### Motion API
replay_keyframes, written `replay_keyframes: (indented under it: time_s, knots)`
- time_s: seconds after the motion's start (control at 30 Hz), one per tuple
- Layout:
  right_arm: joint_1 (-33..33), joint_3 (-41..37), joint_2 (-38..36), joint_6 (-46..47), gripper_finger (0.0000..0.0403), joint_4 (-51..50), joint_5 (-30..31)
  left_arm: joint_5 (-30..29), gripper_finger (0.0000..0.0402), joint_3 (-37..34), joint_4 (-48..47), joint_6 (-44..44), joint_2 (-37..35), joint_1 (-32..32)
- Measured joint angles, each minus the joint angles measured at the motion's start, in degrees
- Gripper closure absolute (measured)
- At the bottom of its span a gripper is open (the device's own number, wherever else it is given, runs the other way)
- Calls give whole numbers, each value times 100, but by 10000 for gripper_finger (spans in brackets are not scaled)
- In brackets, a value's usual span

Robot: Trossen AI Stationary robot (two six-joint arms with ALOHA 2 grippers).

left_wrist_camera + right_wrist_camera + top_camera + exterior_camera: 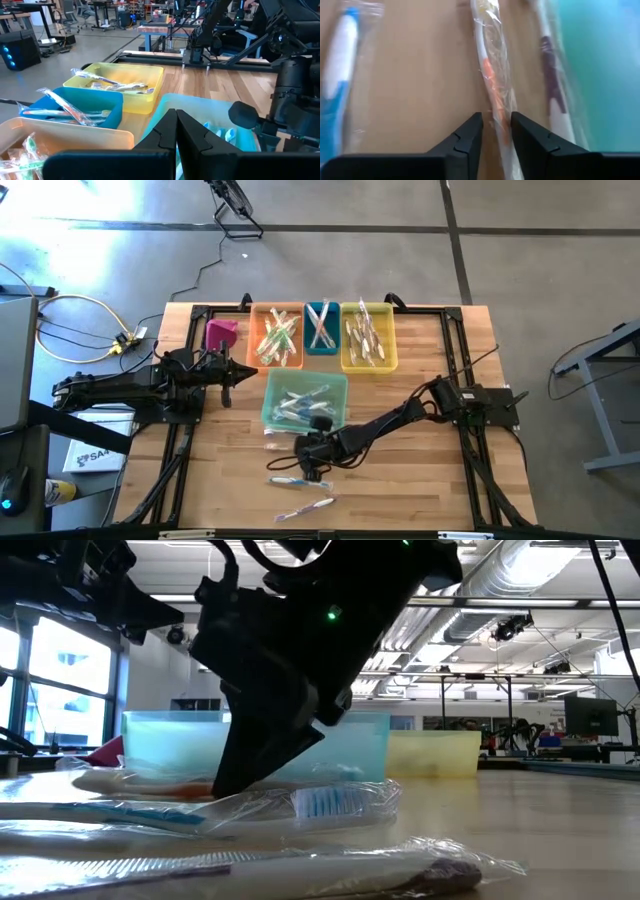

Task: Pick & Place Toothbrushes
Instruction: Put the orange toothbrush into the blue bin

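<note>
Right gripper [496, 131] is lowered to the table [420, 480], its fingers set close on either side of an orange-marked wrapped toothbrush [492, 75] just beside the teal bin [305, 402]. Three more toothbrushes [300, 494] lie nearby. Left gripper [176, 131] is held closed near the orange bin [278, 337].

A grey concrete floor [400, 240] is surrounding the wooden table [420, 470]. At ten o'clock, daylight is glaring off it. Ceiling ducts [520, 570] are running overhead, and what are probably desks [30, 15] are standing beyond.
</note>
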Motion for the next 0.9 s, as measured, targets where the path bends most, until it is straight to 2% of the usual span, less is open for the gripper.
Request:
replay_keyframes:
  time_s: [0.17, 0.53, 0.9]
  knots:
    - [4, 4, -2, 12, 328, 4, -242, 0, 402, 0, -1, 0, 2, 2]
    - [-13, 2, -2, 8, 381, -16, -311, 0, 402, 0, 0, -2, 0, 2]
    - [-9, -33, -368, -116, 386, -141, -331, 0, 402, 0, 2, -2, 2, 0]
